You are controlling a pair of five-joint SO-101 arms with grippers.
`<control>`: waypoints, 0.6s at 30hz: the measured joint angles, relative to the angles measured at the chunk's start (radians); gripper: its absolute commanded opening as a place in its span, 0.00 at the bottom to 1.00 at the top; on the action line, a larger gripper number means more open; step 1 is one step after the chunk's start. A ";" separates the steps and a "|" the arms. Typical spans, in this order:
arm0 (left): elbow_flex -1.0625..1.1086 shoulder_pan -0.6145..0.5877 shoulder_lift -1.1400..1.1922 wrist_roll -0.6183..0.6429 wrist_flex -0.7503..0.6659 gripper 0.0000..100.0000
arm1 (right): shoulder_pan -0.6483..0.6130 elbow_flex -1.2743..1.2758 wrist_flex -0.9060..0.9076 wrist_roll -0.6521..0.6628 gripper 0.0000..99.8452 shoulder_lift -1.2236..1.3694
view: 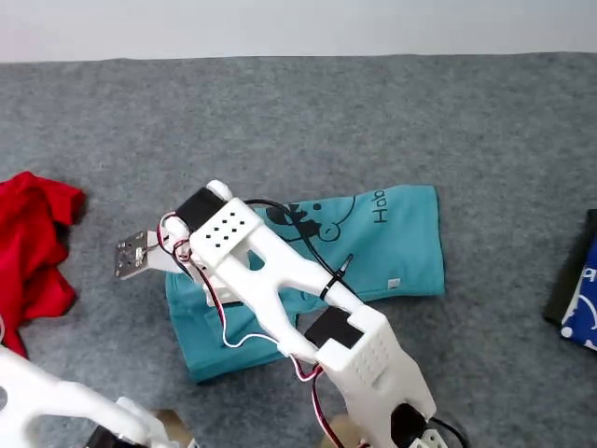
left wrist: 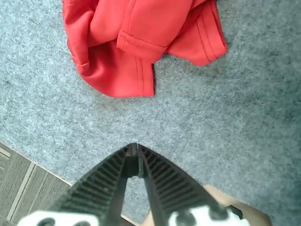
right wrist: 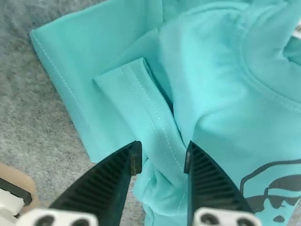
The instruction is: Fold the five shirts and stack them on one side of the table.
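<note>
My right fingers stand apart, one on each side of a raised fold in the teal shirt's sleeve. The cloth is bunched between them, and I can't tell whether they touch it. The teal shirt lies partly folded near the middle of the grey counter, closer to the near edge. Its dark print faces up, and my right arm stretches across its left half.

My left fingers are pressed together with nothing between them. They hang above bare counter near the near-left corner, where the grey surface ends and a striped floor shows beyond it. Ahead of them, well apart, is the red shirt, a crumpled heap with a hemmed sleeve turned up. It sits at the counter's left edge.

At the right edge lies a blue shirt with white marks, and a dark garment touches it on the inner side.
</note>
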 measured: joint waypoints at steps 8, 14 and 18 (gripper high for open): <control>0.000 0.000 0.000 0.000 0.000 0.00 | 0.031 -0.029 0.000 0.025 0.16 0.041; 0.000 0.000 0.000 0.000 0.000 0.00 | 0.095 -0.138 0.000 0.025 0.20 0.041; 0.000 0.000 0.000 0.000 0.000 0.00 | 0.121 -0.153 0.000 0.032 0.22 0.077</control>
